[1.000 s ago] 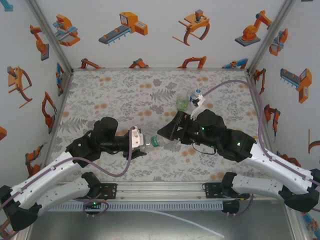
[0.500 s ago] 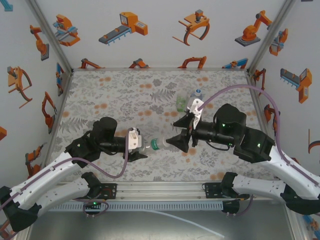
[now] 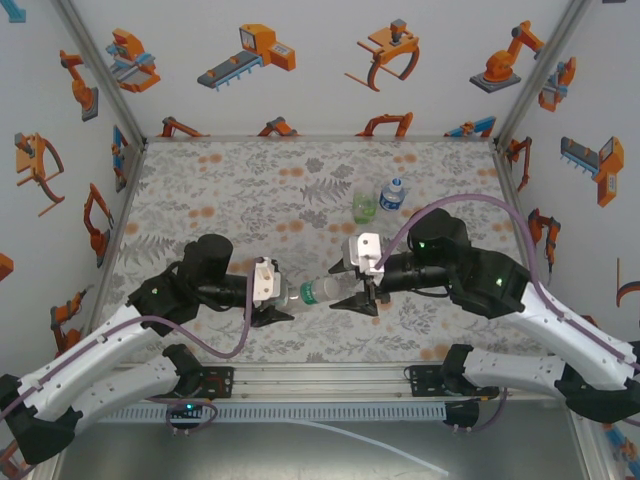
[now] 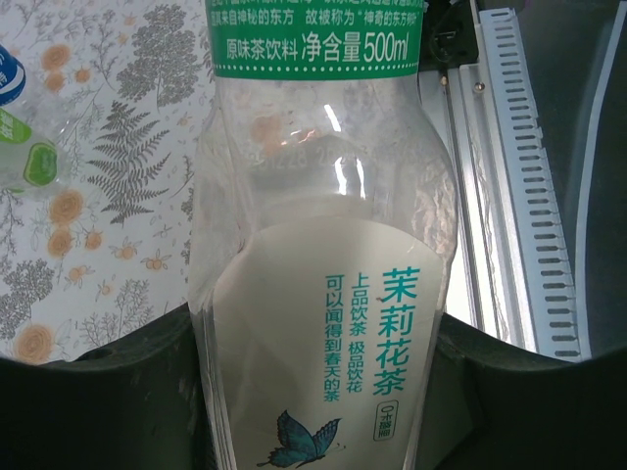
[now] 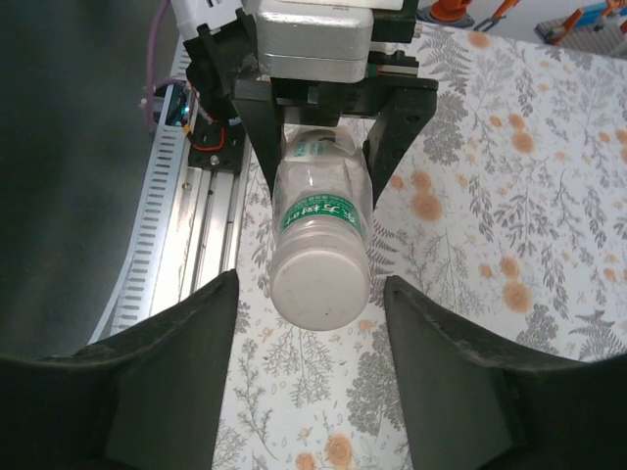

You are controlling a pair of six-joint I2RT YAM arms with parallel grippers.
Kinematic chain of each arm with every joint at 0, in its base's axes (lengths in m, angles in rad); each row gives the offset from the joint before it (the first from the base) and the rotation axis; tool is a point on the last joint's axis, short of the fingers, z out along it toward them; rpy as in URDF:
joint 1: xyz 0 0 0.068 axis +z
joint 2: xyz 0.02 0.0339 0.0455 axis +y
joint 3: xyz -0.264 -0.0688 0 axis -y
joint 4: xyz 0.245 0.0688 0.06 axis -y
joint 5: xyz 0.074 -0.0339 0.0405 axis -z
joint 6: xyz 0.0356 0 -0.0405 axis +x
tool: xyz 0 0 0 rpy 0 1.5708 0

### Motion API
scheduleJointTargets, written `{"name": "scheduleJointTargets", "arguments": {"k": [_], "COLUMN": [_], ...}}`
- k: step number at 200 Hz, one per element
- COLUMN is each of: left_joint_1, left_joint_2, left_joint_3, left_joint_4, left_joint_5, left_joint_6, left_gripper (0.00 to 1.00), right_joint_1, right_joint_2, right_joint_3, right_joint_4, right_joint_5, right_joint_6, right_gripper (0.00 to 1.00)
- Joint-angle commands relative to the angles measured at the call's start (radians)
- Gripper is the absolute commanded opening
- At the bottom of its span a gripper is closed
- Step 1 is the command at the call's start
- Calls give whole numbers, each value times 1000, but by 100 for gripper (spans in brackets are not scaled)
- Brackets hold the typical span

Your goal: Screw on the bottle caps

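Note:
A colourless bottle with a white label and a green neck band lies level above the table, and my left gripper is shut on its body. In the top view the left gripper holds the bottle with its neck pointing right. A white cap sits on the bottle's mouth. My right gripper faces it, one finger on each side with a gap to the cap, so it is open. The top view puts the right gripper at the cap end.
A green-tinted bottle and a blue-label bottle stand upright together behind the right arm. The metal rail runs along the table's near edge, close below the held bottle. Printed walls enclose the left, back and right sides.
The right gripper drew back from the cap, its wrist turned, and it came forward to the cap again with narrower jaws. The left gripper and bottle barely moved.

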Motion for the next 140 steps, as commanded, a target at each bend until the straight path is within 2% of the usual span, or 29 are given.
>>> {"name": "scheduleJointTargets", "arguments": {"k": [1,57,81,140], "left_joint_1": [-5,-5,-6,-7], "left_joint_2": [-15,-24,-28,-25], "left_joint_3": [32,32,31,31], "left_joint_4": [-5,-5,-5,-5], "left_joint_5": [38,38,37,40], "left_joint_6": [-9,-16,-18,-18], "left_gripper": [0,0,0,0], "right_joint_1": [0,0,1,2], "right_joint_2": [-15,-5,0,-2], "right_joint_3": [-19,-21,-22,-47], "right_joint_4": [35,45,54,74], "right_joint_5": [-24,-29,-20,7], "right_joint_6": [-16,-4,5,60], "right_gripper": [52,51,46,44]}}
